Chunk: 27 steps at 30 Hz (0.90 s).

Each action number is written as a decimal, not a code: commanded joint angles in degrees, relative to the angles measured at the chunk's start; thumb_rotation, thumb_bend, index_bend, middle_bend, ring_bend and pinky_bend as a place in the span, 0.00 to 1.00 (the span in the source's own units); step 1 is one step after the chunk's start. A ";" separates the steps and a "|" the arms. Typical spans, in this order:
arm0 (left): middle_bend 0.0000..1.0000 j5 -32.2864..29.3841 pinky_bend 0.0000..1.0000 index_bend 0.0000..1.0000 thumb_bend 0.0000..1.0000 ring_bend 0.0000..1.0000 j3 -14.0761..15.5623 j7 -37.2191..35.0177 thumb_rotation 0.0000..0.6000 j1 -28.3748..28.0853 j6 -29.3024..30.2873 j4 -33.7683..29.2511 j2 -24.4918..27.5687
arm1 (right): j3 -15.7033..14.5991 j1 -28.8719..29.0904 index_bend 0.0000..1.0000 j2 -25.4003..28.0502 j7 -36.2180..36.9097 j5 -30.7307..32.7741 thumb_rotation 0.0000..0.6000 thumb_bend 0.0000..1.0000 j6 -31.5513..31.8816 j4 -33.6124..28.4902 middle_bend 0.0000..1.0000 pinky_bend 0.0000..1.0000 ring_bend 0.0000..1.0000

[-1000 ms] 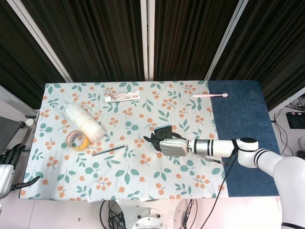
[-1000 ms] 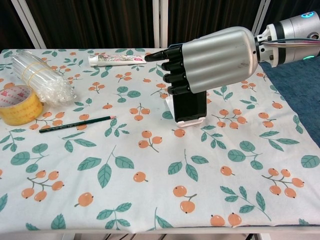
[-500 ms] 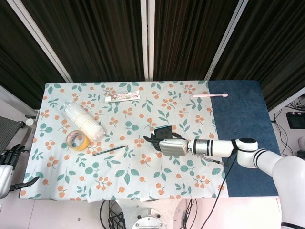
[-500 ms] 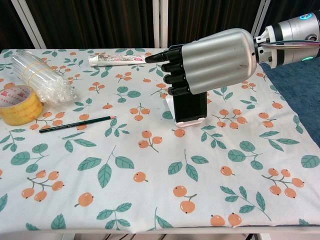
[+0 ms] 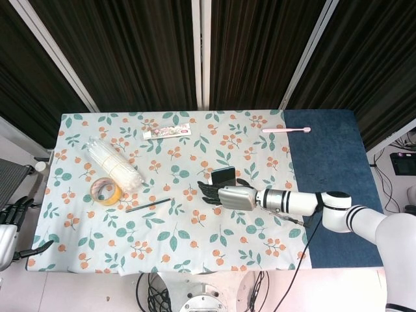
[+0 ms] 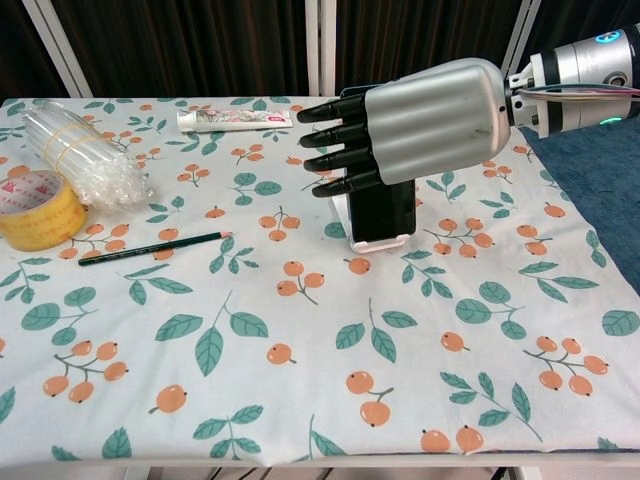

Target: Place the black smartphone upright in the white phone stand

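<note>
The black smartphone stands upright in the white phone stand near the middle of the floral tablecloth; in the head view the smartphone shows just behind my right hand. My right hand hovers in front of the phone's upper part, its fingers stretched out to the left and apart, holding nothing. The hand hides the top of the phone in the chest view. My left hand hangs off the table's left edge in the head view, fingers apart and empty.
A tape roll, a bundle of clear straws and a pencil lie at the left. A toothpaste tube lies at the back, a pink toothbrush at the far right. A blue mat covers the table's right side.
My right hand's fingers have uncurled from around the phone and now stretch out straight. The phone stays standing in the stand. The left hand has not moved.
</note>
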 commanded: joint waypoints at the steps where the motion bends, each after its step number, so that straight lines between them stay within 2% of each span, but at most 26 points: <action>1: 0.06 -0.01 0.22 0.09 0.06 0.13 0.00 -0.03 0.60 0.01 0.00 -0.03 0.03 | 0.64 -0.27 0.00 0.39 -1.02 0.94 1.00 0.07 -0.77 -1.41 0.00 0.00 0.00; 6: 0.06 -0.02 0.22 0.09 0.06 0.13 -0.05 -0.09 0.61 0.02 0.02 0.05 -0.02 | 1.08 -0.90 0.00 1.67 -1.70 0.94 1.00 0.06 1.28 -3.26 0.00 0.00 0.00; 9: 0.06 -0.04 0.22 0.09 0.06 0.13 -0.15 -0.30 0.60 0.08 0.21 0.18 -0.09 | 2.28 -3.46 0.00 3.81 -3.00 2.29 1.00 0.05 5.39 -6.03 0.00 0.00 0.00; 13: 0.06 -0.13 0.22 0.09 0.06 0.13 -0.20 -0.83 0.60 0.28 0.50 0.60 -0.15 | 3.96 -11.37 0.00 8.27 -4.11 7.53 1.00 0.05 14.26 -13.10 0.00 0.00 0.00; 16: 0.06 -0.11 0.22 0.09 0.06 0.13 -0.18 -1.14 0.60 0.37 0.58 0.83 -0.21 | 3.47 -20.84 0.00 11.12 -1.71 13.32 1.00 0.11 23.59 -18.51 0.00 0.00 0.00; 18: 0.06 0.05 0.22 0.09 0.06 0.13 -0.17 -1.17 0.60 0.36 0.67 0.78 -0.20 | 2.15 -27.99 0.00 11.97 3.04 18.37 1.00 0.16 29.29 -20.45 0.00 0.00 0.00; 22: 0.06 0.52 0.22 0.09 0.06 0.13 -0.07 -0.45 0.60 0.20 0.67 0.19 0.02 | 0.24 -40.84 0.00 10.74 17.16 28.52 1.00 0.18 37.89 -19.26 0.00 0.00 0.00; 27: 0.06 0.93 0.22 0.09 0.06 0.13 -0.14 0.80 0.60 -0.10 0.67 -0.87 0.19 | 0.28 -51.38 0.00 7.91 34.68 38.34 1.00 0.18 41.00 -14.82 0.00 0.00 0.00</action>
